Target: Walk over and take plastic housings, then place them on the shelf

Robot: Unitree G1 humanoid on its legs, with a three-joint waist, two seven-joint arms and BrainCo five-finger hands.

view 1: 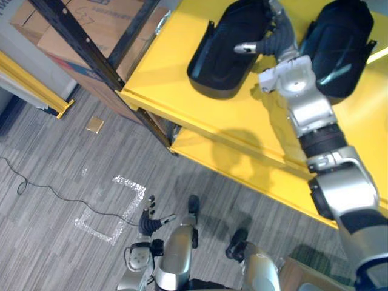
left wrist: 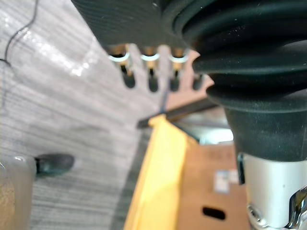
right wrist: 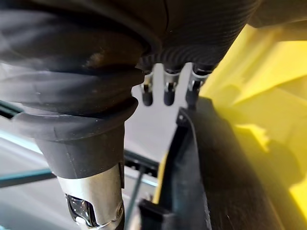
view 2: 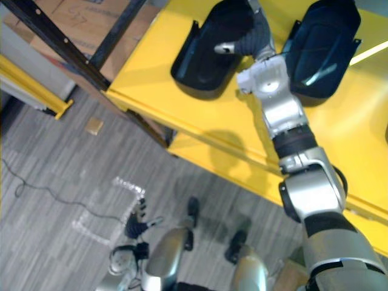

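The left hand (view 1: pixel 148 221) hung low over the grey floor (view 1: pixel 54 242), its fingers (left wrist: pixel 129 79) straight and spread, holding nothing. A taped square (view 1: pixel 115 209) lay on the floor just past its fingertips.

The right hand (view 1: pixel 276 36) was up on the yellow shelf (view 1: pixel 176 79), between two black housings. Its fingers (right wrist: pixel 168 96) were straight and spread, holding nothing. Their tips were near a housing's raised rim, though I could not tell which housing. The thumb (view 1: pixel 245 47) stuck out sideways over the hollow of the thumb-side housing (view 1: pixel 221 57).

That housing lay open side up, its long axis running from the shelf's front edge away along the line of the hand. The other housing (view 1: pixel 342 42) lay just beside the hand on the side away from the thumb. It was roughly parallel to the first and apart from it.

Cardboard boxes (view 1: pixel 60 24) stood well off on the thumb side, behind a black post (view 1: pixel 79 42).
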